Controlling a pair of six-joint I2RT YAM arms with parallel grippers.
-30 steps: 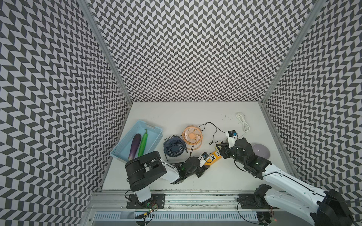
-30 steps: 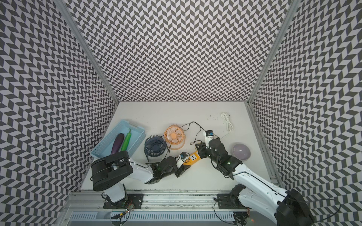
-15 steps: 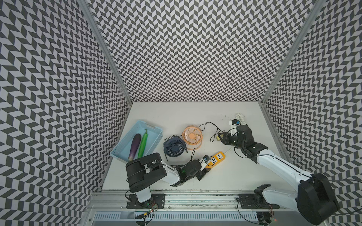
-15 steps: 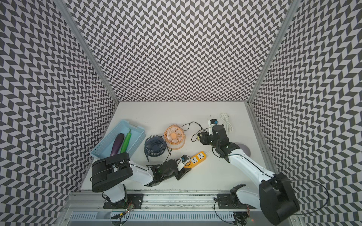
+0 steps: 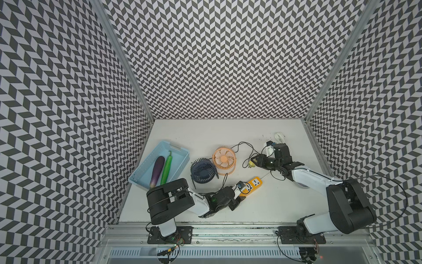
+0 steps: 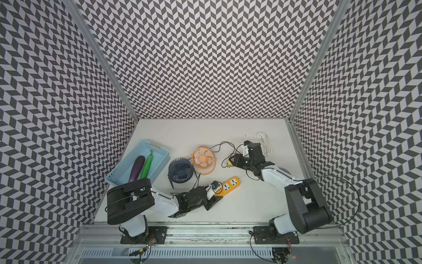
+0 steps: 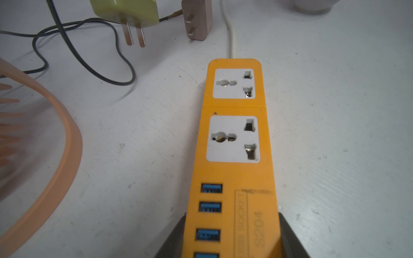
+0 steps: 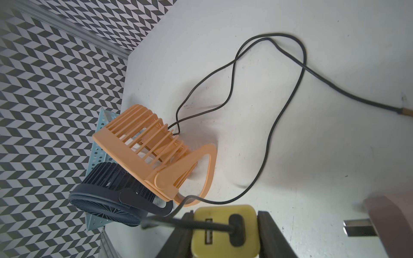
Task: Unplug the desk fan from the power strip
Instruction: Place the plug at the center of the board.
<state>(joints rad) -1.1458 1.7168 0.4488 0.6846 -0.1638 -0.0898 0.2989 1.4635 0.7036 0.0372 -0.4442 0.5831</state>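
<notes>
On the white tabletop [image 5: 285,205] the small orange-yellow plastic power strip [image 5: 254,184] is kept clamped by the left gripper [image 7: 231,223], while the yellow-green two-pin plug [image 5: 251,163], pinched by the right gripper [image 8: 225,217], has been pulled free to its twelve o'clock, so unplugging is judged done.

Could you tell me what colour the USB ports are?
USB ports are blue; see the left wrist view.

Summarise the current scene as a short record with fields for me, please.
Left gripper: shut on the power strip, at its USB end
Right gripper: shut on the yellow plug, held clear of the strip
Sockets: both empty
Other plug: brown plug, not held
Fans: orange fan, dark blue fan, next to each other
</notes>
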